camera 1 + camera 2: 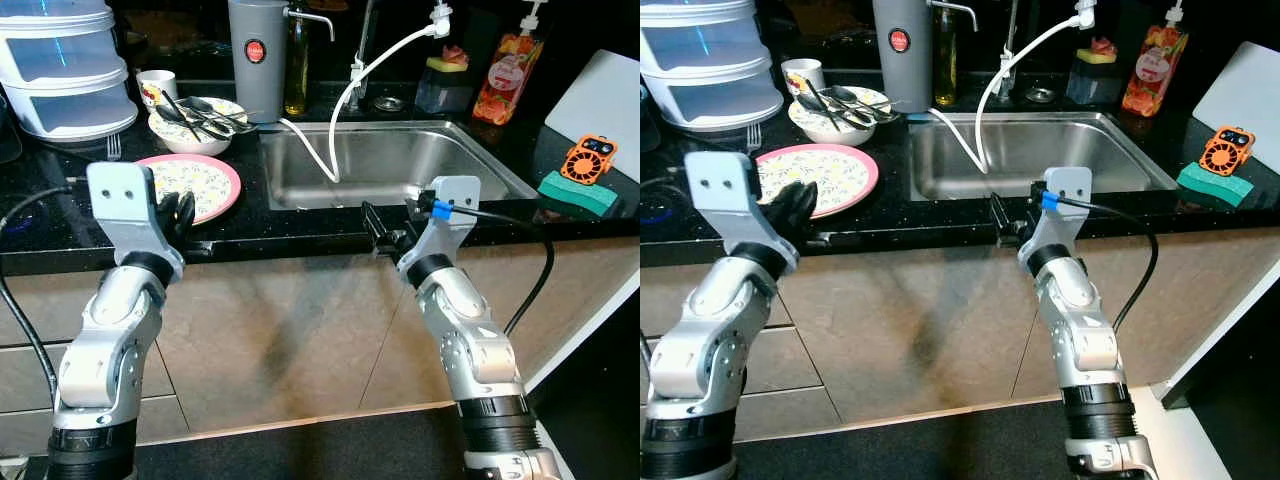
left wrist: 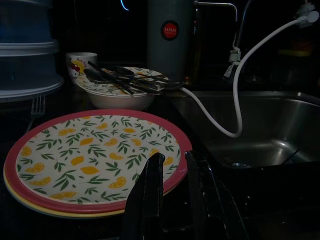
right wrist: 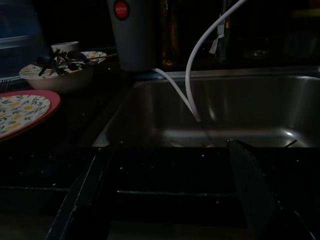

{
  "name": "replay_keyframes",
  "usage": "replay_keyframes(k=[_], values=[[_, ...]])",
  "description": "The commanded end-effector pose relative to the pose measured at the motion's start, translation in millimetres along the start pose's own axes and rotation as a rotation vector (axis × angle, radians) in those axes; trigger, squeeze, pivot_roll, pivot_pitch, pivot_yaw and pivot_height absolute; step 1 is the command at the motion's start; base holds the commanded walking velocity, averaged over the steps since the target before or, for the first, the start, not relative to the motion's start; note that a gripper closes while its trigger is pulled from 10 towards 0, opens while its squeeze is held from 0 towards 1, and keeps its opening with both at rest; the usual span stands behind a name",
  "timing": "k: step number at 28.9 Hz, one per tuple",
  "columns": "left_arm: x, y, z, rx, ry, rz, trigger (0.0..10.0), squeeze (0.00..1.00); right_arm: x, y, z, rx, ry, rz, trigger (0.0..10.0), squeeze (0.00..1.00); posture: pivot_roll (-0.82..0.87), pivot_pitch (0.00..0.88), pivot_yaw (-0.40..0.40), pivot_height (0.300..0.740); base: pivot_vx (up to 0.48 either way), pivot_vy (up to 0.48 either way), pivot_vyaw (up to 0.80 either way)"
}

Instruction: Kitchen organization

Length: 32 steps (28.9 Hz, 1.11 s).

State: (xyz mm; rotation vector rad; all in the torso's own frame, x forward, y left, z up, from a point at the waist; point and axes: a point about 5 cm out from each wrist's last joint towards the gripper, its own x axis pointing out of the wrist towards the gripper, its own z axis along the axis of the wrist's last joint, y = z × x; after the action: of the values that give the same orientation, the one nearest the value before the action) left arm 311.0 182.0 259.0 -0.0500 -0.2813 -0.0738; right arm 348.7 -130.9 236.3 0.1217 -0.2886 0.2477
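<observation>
With its fingers nearly closed and empty at the plate (image 2: 95,160) rim, the left gripper (image 2: 170,187) could shove the plate into the bowl (image 1: 190,128), while the right gripper (image 3: 170,195) seems to wait wide open at the sink (image 1: 390,165).

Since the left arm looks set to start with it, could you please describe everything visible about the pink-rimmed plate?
The pink-rimmed plate is round and shallow, its cream face printed with green leaves and yellow lemons. It lies flat on the black counter, left of the sink, in front of a bowl. A yellow rim beneath suggests it sits on another plate. The left claw is at its near edge, narrowly parted.
</observation>
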Motion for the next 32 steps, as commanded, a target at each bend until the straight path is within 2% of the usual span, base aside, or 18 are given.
replay_keyframes(k=[1, 5, 16, 30, 32], values=[[-2.5, -5.6, -3.7, 0.001, 0.023, -0.011, 10.0, 0.0, -2.9, 4.3, -0.1, 0.014, 0.006, 0.015, 10.0, 0.0, 0.0, 0.101, -0.029, 0.74, 0.0, 0.0, 0.0], [-2.8, -7.2, -4.2, -0.005, 0.032, -0.019, 10.0, 0.0, -3.2, 5.1, -0.7, 0.017, 0.008, 0.018, 10.0, 0.0, 0.0, 0.103, -0.029, 0.74, 0.0, 0.0, 0.0], [-6.3, -6.1, -4.7, 0.045, 0.039, -0.022, 10.0, 0.0, -6.6, 8.0, -8.4, 0.028, 0.042, 0.02, 10.0, 0.0, 0.01, 0.108, -0.028, 0.74, 0.0, 0.0, 0.0], [-7.0, -7.0, -6.5, 0.036, 0.069, -0.016, 10.0, 0.0, -7.2, 7.5, -10.9, 0.03, 0.052, 0.008, 10.0, 0.0, 0.01, 0.119, -0.025, 0.74, 0.0, 0.0, 0.8], [-6.9, -6.5, -6.7, 0.039, 0.072, -0.015, 10.0, 0.0, -7.8, 5.7, -11.4, 0.07, 0.048, -0.011, 10.0, 0.0, 0.01, 0.122, -0.025, 0.74, 0.0, 0.0, 0.0]])
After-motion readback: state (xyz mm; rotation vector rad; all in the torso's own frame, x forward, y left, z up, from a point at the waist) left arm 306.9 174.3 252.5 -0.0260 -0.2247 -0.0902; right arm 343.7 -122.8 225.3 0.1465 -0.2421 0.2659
